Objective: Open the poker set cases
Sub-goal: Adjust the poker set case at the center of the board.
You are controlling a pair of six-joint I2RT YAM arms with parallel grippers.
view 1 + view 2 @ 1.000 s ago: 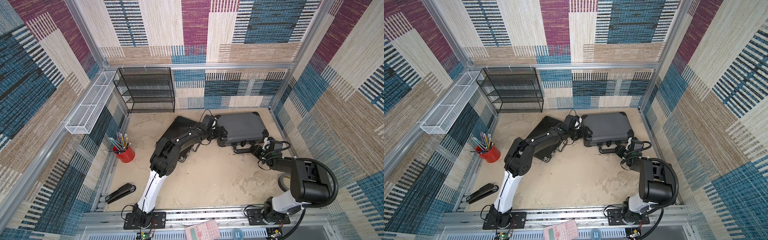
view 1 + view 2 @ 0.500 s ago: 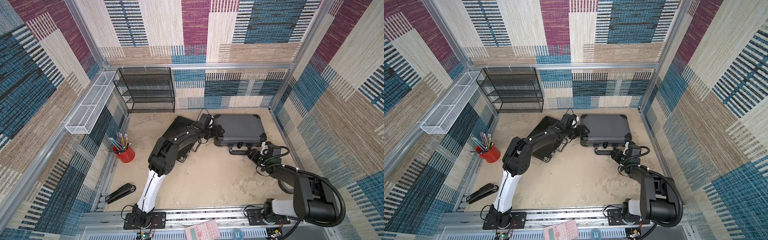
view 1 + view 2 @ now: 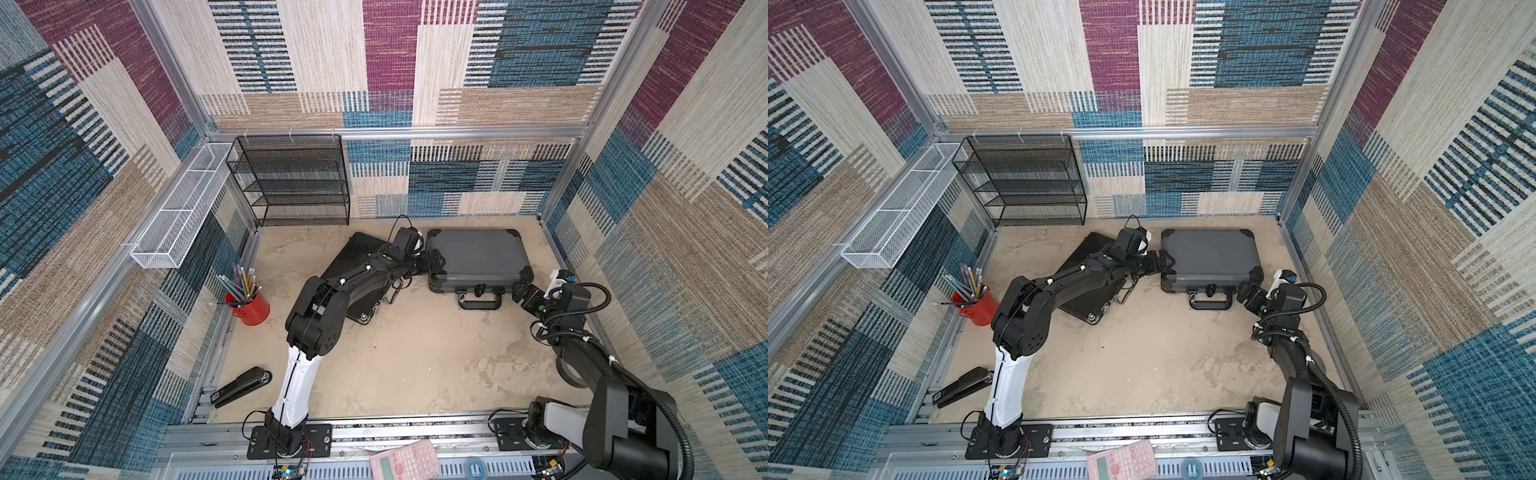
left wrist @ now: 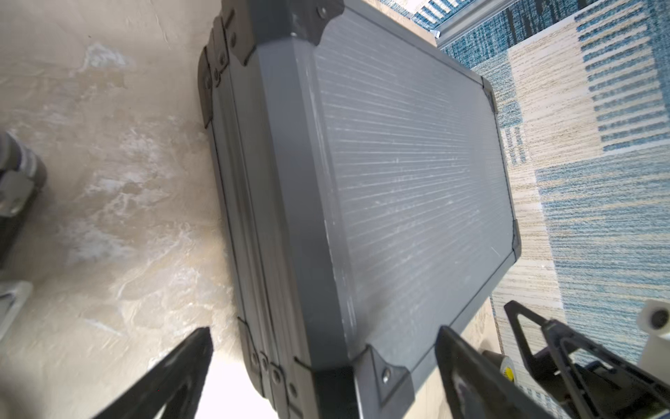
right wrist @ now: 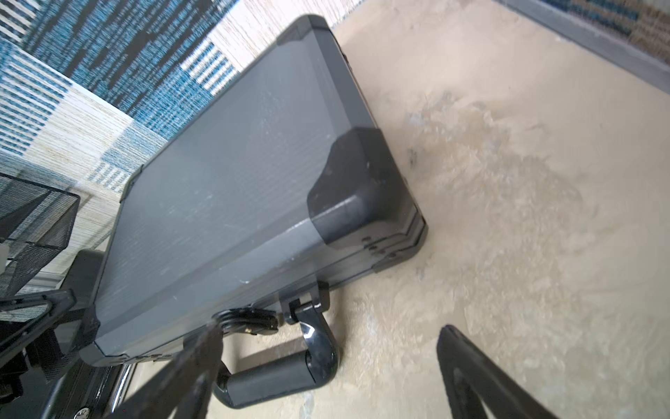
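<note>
Nearest on the sandy table (image 3: pixel 415 365), by its left edge: a black stapler (image 3: pixel 243 385), and beyond it a red cup of pencils (image 3: pixel 249 307). Farther in, toward the right: the right hand (image 3: pixel 524 292), spread wide and gripping nothing, just beside the near right corner of the grey case (image 3: pixel 478 257), which lies flat and closed with its handle (image 3: pixel 480 305) facing the robot; at the near left corner, the left hand (image 3: pixel 434 262), also spread, straddling that corner. Left of that, partly under the left arm (image 3: pixel 353 286): the slim black case (image 3: pixel 357 249), closed and slanted, then the wire rack (image 3: pixel 299 183) against the back wall.
</note>
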